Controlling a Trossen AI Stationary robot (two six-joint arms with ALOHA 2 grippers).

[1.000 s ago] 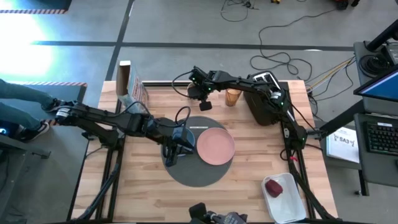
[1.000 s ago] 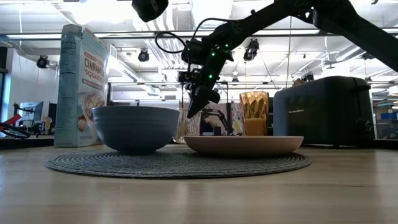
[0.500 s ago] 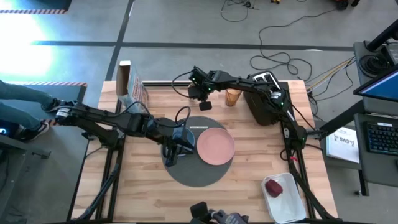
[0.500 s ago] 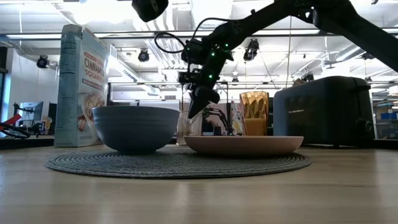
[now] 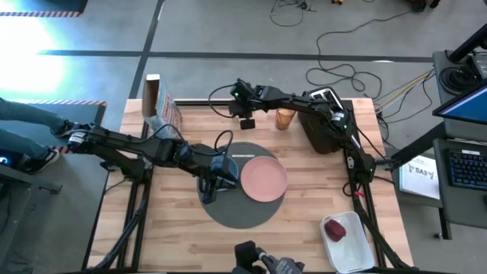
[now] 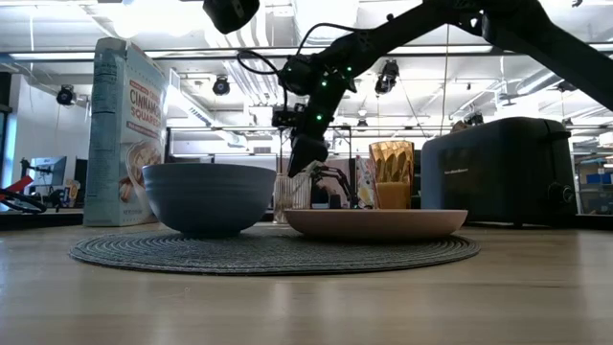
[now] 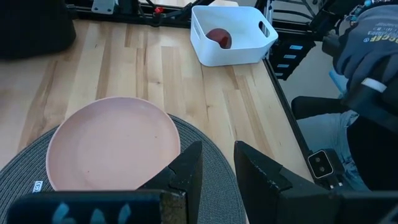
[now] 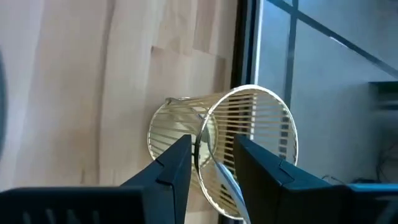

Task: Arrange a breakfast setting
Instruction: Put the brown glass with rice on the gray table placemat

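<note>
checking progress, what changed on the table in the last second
The right gripper drew back toward the table's far edge, above a wire utensil holder, and its fingers parted a little. The left gripper stayed at the blue bowl; pink plate, mat and amber tumbler unmoved.

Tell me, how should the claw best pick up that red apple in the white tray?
Grip the red apple across its round middle, coming straight down from above. The white tray has walls all around it, which block a sideways approach.
</note>
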